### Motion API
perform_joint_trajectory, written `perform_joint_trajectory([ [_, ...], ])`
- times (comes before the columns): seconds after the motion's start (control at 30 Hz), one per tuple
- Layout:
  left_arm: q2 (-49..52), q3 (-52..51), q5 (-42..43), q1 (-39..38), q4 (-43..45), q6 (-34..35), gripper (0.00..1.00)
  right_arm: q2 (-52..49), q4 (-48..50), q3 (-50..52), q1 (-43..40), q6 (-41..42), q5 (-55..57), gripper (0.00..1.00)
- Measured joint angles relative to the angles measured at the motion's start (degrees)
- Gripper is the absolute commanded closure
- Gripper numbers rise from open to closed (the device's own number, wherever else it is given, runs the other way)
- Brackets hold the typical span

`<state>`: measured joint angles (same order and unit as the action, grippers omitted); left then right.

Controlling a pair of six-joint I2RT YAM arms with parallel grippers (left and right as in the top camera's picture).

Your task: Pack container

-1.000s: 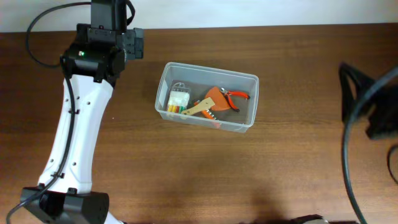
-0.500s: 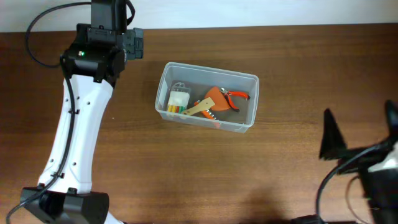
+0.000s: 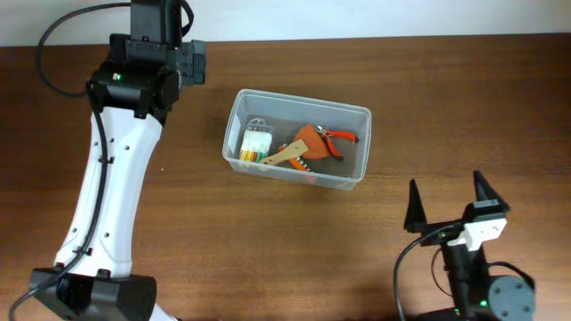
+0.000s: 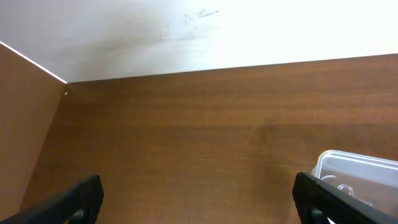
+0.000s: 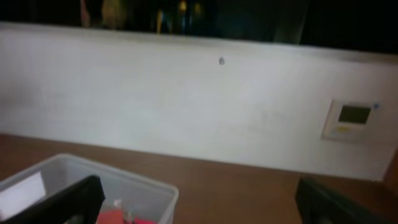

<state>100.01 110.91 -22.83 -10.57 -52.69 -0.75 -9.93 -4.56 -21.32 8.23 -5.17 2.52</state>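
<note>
The clear container (image 3: 303, 100) stands on the brown table, slightly left of centre. Inside lie a small white box (image 3: 257, 141), a wooden-handled tool (image 3: 287, 155) and orange pliers (image 3: 334, 137). My left gripper (image 3: 192, 62) hovers at the far left of the container, open and empty. In the left wrist view its fingers (image 4: 76, 200) frame bare table, with the container's corner (image 4: 354, 163) at the lower right. My right gripper (image 3: 448, 201) sits near the front right, open and empty, its tips pointing toward the far side. The right wrist view shows the container (image 5: 106, 169) at the lower left.
A white wall (image 4: 205, 37) runs along the table's far edge, with a small wall panel (image 5: 353, 118) seen in the right wrist view. The left arm's white link (image 3: 111, 196) crosses the left side of the table.
The right arm has swung in from the right edge to the front right, its open fingers now in full view. The left arm and the container have not moved.
</note>
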Motion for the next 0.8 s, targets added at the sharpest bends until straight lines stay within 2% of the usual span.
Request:
perform_joint_trajectory([
  [0.3,0.0,0.0,0.0,0.0,0.0,0.0,0.01,5.6,7.7,13.6,-0.9,0.4,0.0,0.01],
  [0.5,0.0,0.0,0.0,0.0,0.0,0.0,0.01,8.6,8.0,17.7,-4.1,2.6,-0.1,0.01],
  [0.8,0.0,0.0,0.0,0.0,0.0,0.0,0.01,9.0,6.9,20.2,-4.8,3.2,-0.6,0.01],
])
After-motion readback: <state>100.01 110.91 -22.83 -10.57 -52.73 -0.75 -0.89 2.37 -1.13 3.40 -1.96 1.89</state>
